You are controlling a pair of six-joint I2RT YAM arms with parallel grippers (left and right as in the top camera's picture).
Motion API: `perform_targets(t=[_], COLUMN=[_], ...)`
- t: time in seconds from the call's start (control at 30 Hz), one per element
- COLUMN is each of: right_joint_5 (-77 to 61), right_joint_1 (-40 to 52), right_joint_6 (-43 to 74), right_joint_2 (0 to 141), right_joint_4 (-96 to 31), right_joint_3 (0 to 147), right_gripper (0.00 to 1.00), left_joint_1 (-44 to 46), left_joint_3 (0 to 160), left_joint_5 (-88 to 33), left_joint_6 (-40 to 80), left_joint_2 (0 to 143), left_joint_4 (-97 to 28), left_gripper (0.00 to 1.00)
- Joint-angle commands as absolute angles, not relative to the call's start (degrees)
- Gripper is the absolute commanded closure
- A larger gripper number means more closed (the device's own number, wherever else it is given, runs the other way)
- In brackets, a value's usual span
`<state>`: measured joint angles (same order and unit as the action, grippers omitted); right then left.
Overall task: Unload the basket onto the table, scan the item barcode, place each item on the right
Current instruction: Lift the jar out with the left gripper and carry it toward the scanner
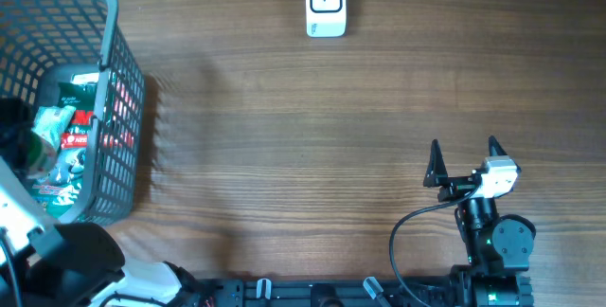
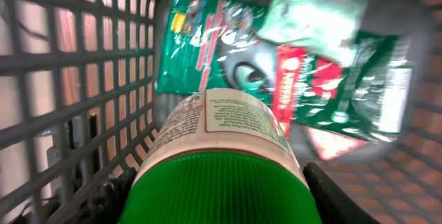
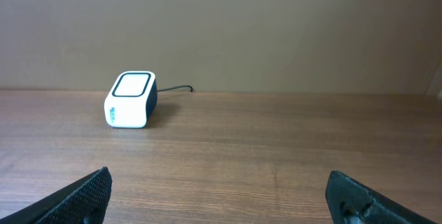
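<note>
One green-capped bottle (image 2: 224, 141) sits clamped between the left gripper's (image 2: 219, 200) fingers, high above the floor of the basket (image 1: 125, 99) at the table's (image 1: 284, 165) left edge — mesh wall close on one side, foil packets (image 2: 207, 51) well below. The left arm reaches down over the basket. The right gripper (image 1: 464, 158) hangs spread wide and empty — well apart from the scanner (image 1: 326, 4) across bare wood.

Grey mesh basket on a wooden table

The basket (image 1: 123, 146) stands at the left edge of the table (image 1: 303, 136). Glossy green-and-red packets (image 2: 207, 51) lie overlapping on its floor, and a pale green pouch (image 2: 311, 13) rests on them at the far side.
</note>
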<state>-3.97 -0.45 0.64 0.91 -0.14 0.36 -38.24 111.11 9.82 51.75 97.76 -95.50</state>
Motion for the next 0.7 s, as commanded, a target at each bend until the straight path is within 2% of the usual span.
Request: perform_targets(t=[0.0,0.33,0.53,0.67], right_joint_5=[-3.16,-3.16,-3.16,-3.16], right_joint_1=[-0.71,-0.71,-0.71,-0.71], right_joint_6=[1.58,1.56,1.58,1.56], right_joint_2=[0.80,0.80,0.80,0.80], right_joint_4=[0.01,0.01,0.01,0.01], right_joint_3=[0.34,0.34,0.34,0.34], right_gripper=[0.00,0.00,0.00,0.00], left_joint_1=[-37.98,-35.51,-26.17,-15.29], left_joint_3=[122.37,128.70,128.70,128.70], left_joint_5=[7.79,-10.66,-14.66,-14.76], left_joint_6=[48.36,48.40,48.69,50.22], left_joint_2=[96.20,90.78,90.15,90.26], left_joint_4=[-96.51,-94.96,-91.90,-90.85], left_gripper=[0.55,0.56,0.55,0.53])
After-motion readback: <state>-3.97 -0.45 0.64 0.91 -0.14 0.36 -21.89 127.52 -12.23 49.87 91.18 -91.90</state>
